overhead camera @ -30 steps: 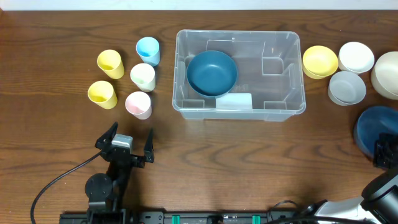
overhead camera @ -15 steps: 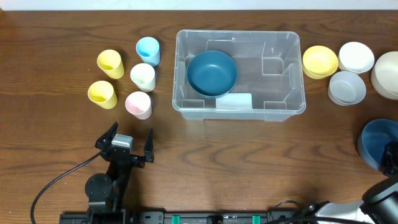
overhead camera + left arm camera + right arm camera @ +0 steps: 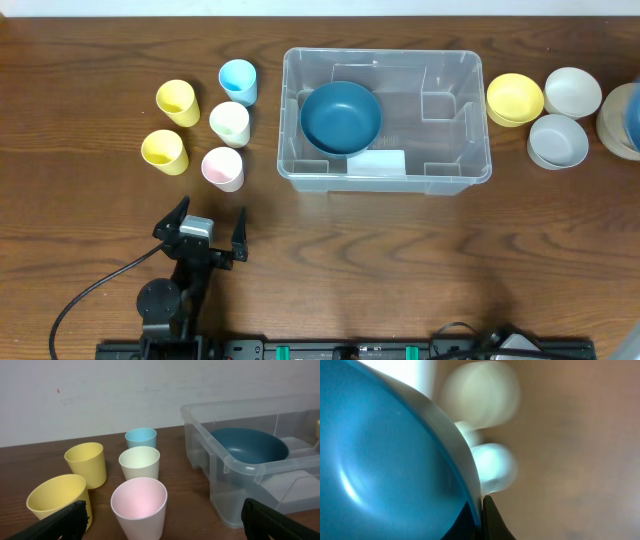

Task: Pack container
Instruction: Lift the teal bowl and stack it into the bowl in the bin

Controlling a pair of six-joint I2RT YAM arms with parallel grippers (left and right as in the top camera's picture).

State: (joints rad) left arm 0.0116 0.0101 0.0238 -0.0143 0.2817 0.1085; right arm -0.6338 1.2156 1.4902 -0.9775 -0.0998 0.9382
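The clear plastic container (image 3: pixel 470 120) stands at the table's middle back, with a dark blue bowl (image 3: pixel 340 115) in its left part and a white label (image 3: pixel 376 162) on its base. It also shows in the left wrist view (image 3: pixel 250 467). My left gripper (image 3: pixel 205 232) is open and empty near the front edge, facing the cups (image 3: pixel 160 522). My right gripper (image 3: pixel 481 510) is shut on the rim of a second blue bowl (image 3: pixel 380 460). In the overhead view this bowl (image 3: pixel 632 115) is a blur at the right edge and the gripper itself is out of frame.
Left of the container stand two yellow cups (image 3: pixel 177 100) (image 3: pixel 164 150), a blue cup (image 3: pixel 238 80), a pale green cup (image 3: pixel 230 122) and a pink cup (image 3: pixel 222 167). To its right sit a yellow bowl (image 3: pixel 514 98), a white bowl (image 3: pixel 572 90), a grey bowl (image 3: pixel 557 140) and a cream bowl (image 3: pixel 612 125).
My right arm has carried the blue bowl from the front right corner up along the right edge, and the arm has left the overhead view. The left arm has not moved.
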